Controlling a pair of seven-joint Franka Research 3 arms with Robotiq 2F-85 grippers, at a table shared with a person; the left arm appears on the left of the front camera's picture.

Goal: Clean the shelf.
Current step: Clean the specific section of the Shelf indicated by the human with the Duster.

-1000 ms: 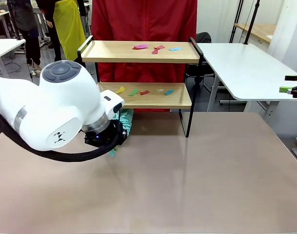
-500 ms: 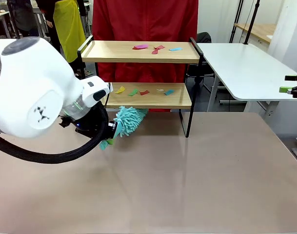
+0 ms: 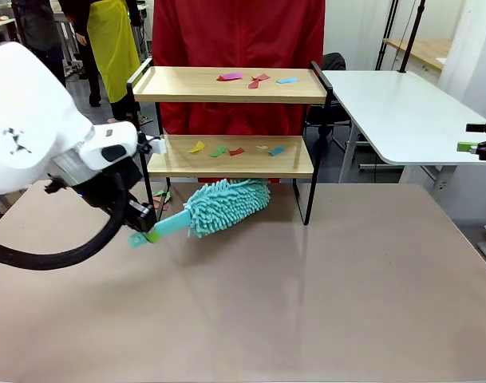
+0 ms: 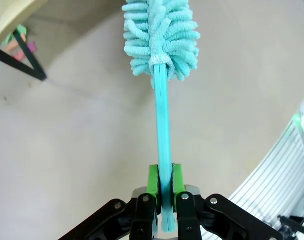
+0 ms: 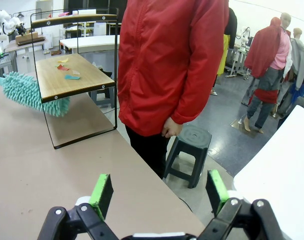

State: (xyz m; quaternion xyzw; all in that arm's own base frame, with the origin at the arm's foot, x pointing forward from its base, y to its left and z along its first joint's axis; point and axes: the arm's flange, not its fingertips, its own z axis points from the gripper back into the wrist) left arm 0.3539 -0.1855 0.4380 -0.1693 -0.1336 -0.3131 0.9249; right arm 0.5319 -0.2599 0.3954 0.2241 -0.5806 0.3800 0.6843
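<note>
The shelf (image 3: 179, 84) stands at the far edge of the bench (image 3: 322, 287), in front of a person in a red jacket (image 3: 235, 32). Its top board carries pink, red and blue paper scraps (image 3: 258, 79); the lower board (image 3: 175, 162) carries yellow, green, red, white and blue scraps (image 3: 235, 150). The left hand (image 4: 164, 181) is clamped tight on the handle of a teal duster (image 3: 227, 204), whose fluffy head sits just under the lower board's front edge. The right hand (image 5: 159, 192) hangs off to the right, spread wide and holding nothing.
</note>
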